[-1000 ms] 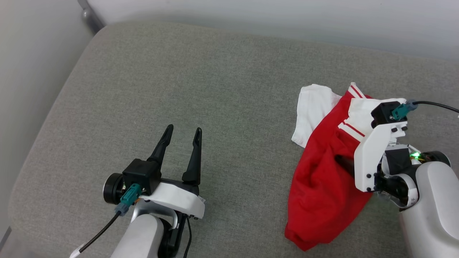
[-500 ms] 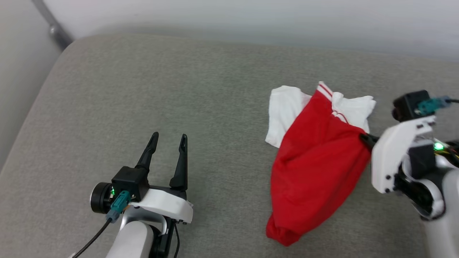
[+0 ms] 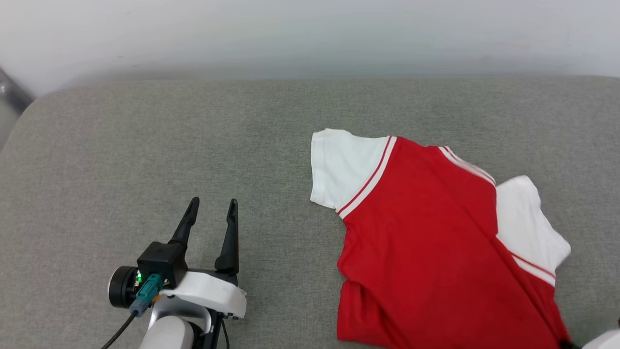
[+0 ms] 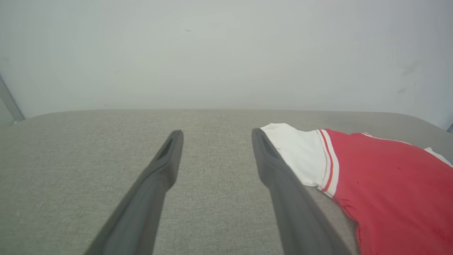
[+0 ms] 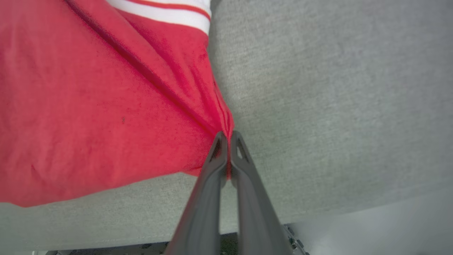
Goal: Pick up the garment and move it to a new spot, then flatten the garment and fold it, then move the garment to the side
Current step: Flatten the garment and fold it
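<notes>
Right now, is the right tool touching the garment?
Touching. The right wrist view shows the right tool with its jaws closed on a bunched fold at the edge of the red garment, and cloth is pinched between them.

Two long dark tapered fingers on a white bracket, beside it a black camera block, teal connector, black cable

Grey fabric cushion, pale wall
</notes>
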Robot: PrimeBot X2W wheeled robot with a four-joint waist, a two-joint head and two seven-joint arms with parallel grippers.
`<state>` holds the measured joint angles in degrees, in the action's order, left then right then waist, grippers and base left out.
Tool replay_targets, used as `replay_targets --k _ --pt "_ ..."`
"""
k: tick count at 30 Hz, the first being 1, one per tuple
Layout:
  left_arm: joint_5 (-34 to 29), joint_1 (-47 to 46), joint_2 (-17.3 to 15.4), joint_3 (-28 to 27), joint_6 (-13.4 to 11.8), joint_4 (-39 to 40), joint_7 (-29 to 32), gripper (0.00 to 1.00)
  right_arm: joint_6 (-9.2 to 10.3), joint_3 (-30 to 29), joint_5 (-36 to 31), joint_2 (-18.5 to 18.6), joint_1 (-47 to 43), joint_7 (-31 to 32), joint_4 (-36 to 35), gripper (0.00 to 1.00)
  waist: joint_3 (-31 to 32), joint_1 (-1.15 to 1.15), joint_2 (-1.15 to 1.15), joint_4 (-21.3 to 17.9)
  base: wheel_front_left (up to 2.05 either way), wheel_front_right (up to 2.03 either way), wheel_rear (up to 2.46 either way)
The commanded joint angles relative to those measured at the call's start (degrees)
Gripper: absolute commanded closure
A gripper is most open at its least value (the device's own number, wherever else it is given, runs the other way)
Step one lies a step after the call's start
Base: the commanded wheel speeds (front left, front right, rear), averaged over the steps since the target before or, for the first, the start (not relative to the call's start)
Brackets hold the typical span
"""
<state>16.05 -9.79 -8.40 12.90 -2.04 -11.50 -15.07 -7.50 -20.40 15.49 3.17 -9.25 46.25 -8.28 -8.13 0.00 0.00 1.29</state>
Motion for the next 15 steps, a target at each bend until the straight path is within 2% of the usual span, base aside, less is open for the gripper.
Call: replay_targets --k 1,4,11,15 --pt "0.21 0.74 -0.37 -0.15 -0.35 0.13 0.14 0.00 0.02 0.21 2.85 -0.36 -1.08 -2.52 2.32 0.00 0.56 0.00 0.00 -0.64 0.00 0.00 0.00" --pt "0.43 1.32 -0.63 -0.28 -0.51 0.17 0.48 0.00 0.02 0.13 3.16 -0.19 -1.46 -7.21 4.05 0.00 1.01 0.00 0.00 -0.91 0.00 0.00 0.00" --pt "1.29 3.10 -1.23 -0.95 -1.58 0.66 1.98 0.00 0.02 -0.77 0.51 -0.29 3.83 -28.32 5.27 0.00 3.32 0.00 0.00 -1.14 0.00 0.00 0.00" --pt "1.81 4.27 -1.50 -1.17 -2.10 0.82 2.82 0.00 0.02 2.91 -3.23 -0.31 6.37 -36.17 3.82 0.00 5.04 0.00 0.00 -0.90 0.00 0.00 0.00"
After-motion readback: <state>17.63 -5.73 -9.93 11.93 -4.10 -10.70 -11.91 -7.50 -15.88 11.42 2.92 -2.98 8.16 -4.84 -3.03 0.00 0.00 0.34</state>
